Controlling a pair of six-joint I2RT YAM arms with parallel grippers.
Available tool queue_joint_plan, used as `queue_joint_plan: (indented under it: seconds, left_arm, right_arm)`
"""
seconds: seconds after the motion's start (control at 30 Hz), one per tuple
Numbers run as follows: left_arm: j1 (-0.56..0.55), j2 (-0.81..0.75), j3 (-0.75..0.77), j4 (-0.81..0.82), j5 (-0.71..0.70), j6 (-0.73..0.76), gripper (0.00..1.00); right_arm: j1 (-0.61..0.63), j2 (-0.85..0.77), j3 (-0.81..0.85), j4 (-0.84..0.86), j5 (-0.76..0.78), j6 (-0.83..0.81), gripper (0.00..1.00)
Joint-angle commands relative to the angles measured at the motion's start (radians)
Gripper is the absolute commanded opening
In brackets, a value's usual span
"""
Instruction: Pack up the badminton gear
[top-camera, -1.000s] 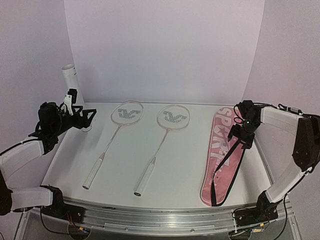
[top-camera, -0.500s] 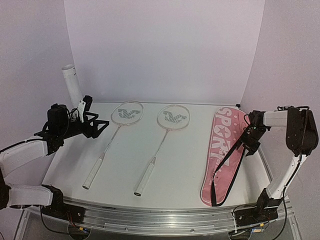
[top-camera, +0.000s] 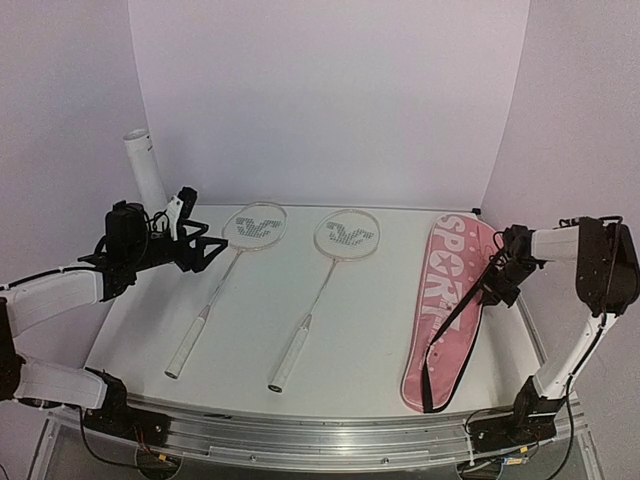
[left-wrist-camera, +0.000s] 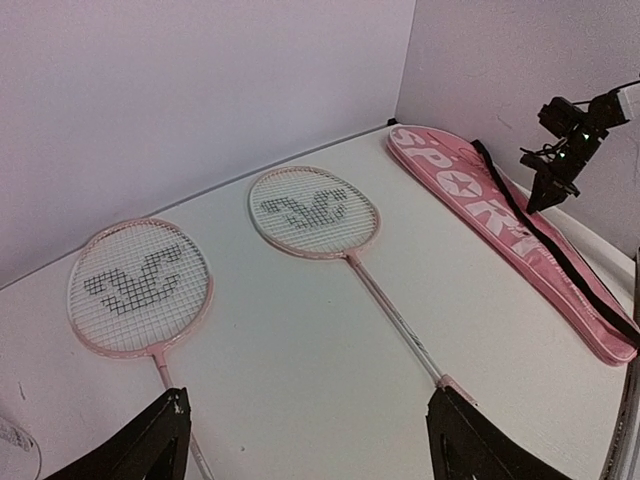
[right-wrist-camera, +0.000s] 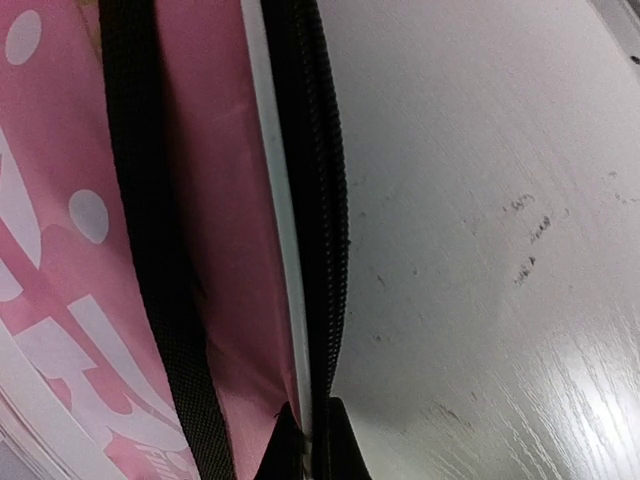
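Note:
Two rackets lie side by side on the white table, heads toward the back wall: the left racket (top-camera: 254, 226) (left-wrist-camera: 138, 285) and the right racket (top-camera: 346, 234) (left-wrist-camera: 313, 212). My left gripper (top-camera: 208, 255) (left-wrist-camera: 308, 400) hovers open just left of the left racket's shaft, with nothing between its fingers. The long pink bag (top-camera: 440, 300) (left-wrist-camera: 500, 220) lies at the right. My right gripper (top-camera: 492, 288) (right-wrist-camera: 310, 440) sits at the bag's right edge, shut on the black zipper edge (right-wrist-camera: 310, 200).
A tall white tube (top-camera: 145, 165) leans in the back left corner behind the left arm. The bag's black strap (top-camera: 452, 320) (right-wrist-camera: 150, 250) runs down its length. White walls close in the back and both sides.
The right gripper has dropped to the bag's right edge and closed on the zipper edge. The left gripper has swung right, toward the left racket.

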Motion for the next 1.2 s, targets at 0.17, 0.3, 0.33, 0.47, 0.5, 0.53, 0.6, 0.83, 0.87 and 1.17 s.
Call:
queue_joint_plan:
  seconds: [0.17,0.3,0.33,0.47,0.5,0.53,0.6,0.83,0.87,1.17]
  left_arm:
    - [-0.157,-0.027,0.101,-0.018,0.008,0.039,0.72]
    - [-0.235,0.048,0.269,-0.132,-0.009,-0.004,0.69]
    - [-0.259,0.068,0.317,-0.154,-0.010,0.006,0.69]
    - [-0.364,0.145,0.473,-0.223,-0.003,0.061,0.73]
    - [-0.388,0.172,0.504,-0.248,0.002,0.064,0.73]
    - [-0.408,0.194,0.532,-0.269,0.007,0.066,0.74]
    - [-0.456,0.228,0.574,-0.293,0.015,0.079,0.78]
    - [-0.510,0.284,0.597,-0.353,-0.082,0.127,0.80]
    - [-0.510,0.276,0.578,-0.341,-0.115,0.133,0.80]
    - [-0.507,0.279,0.467,-0.382,-0.276,0.158,0.82]
  right_arm:
    - [0.268,-0.352,0.239,-0.269,0.272,0.094,0.00]
    - [0.448,-0.411,0.314,-0.271,0.376,0.246,0.00]
    - [0.495,-0.410,0.339,-0.266,0.407,0.279,0.00]
    - [0.666,-0.380,0.389,-0.129,0.469,0.396,0.00]
    - [0.710,-0.361,0.404,-0.092,0.483,0.416,0.00]
    - [0.745,-0.341,0.421,-0.056,0.498,0.428,0.00]
    - [0.814,-0.292,0.476,-0.015,0.540,0.435,0.00]
    - [0.959,-0.099,0.580,0.209,0.528,0.504,0.00]
    - [0.966,-0.068,0.595,0.230,0.510,0.516,0.00]
    - [1.010,0.146,0.727,0.322,0.384,0.611,0.00]
